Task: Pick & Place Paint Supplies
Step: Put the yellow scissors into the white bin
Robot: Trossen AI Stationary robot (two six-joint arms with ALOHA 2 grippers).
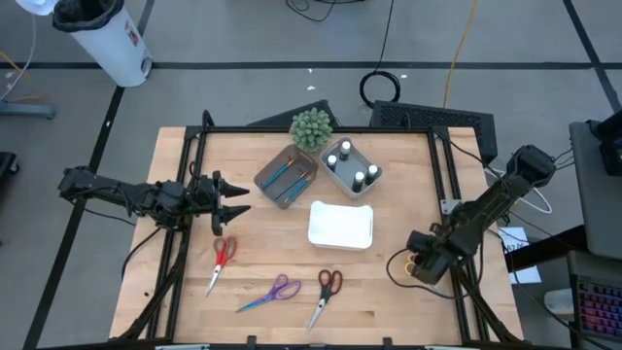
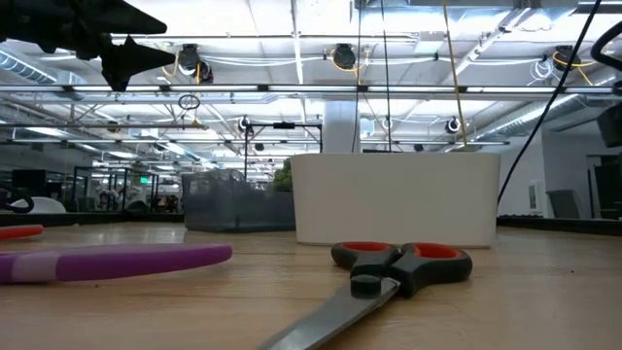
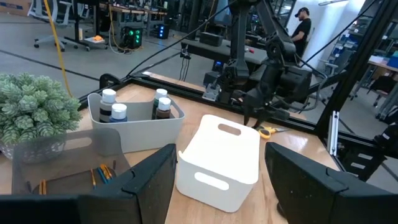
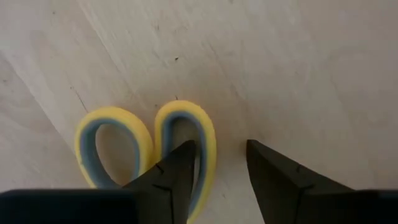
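1. We take the white tray (image 1: 341,226) at the middle of the table (image 1: 408,292) as our landmark. The right gripper (image 4: 217,163) works well to the right of it, near the table's right edge, held low over the yellow-handled scissors (image 4: 149,146).

2. Its fingers (image 4: 174,177) stand parted and hold nothing; in the right wrist view one finger overlaps a yellow loop and the other lies over bare wood just beside it.

3. We judge these scissors light, stiff and flat, with smooth handles that may slide on the wood. The sounder hold is across one loop or the neck near the pivot, fingers pressed down to the table before closing.

4. The left gripper (image 1: 231,201) waits to the left of the white tray, raised, its fingers spread and empty.

5. Three more scissors lie in front of the white tray: red scissors (image 1: 222,261), purple scissors (image 1: 273,292) and red-and-black scissors (image 1: 327,292).

6. Behind the white tray, the bottles (image 1: 348,163) stand in the grey tray (image 1: 374,185), the brushes (image 1: 290,177) lie in the brown tray (image 1: 267,175), and the plant (image 1: 311,128) stands between them.
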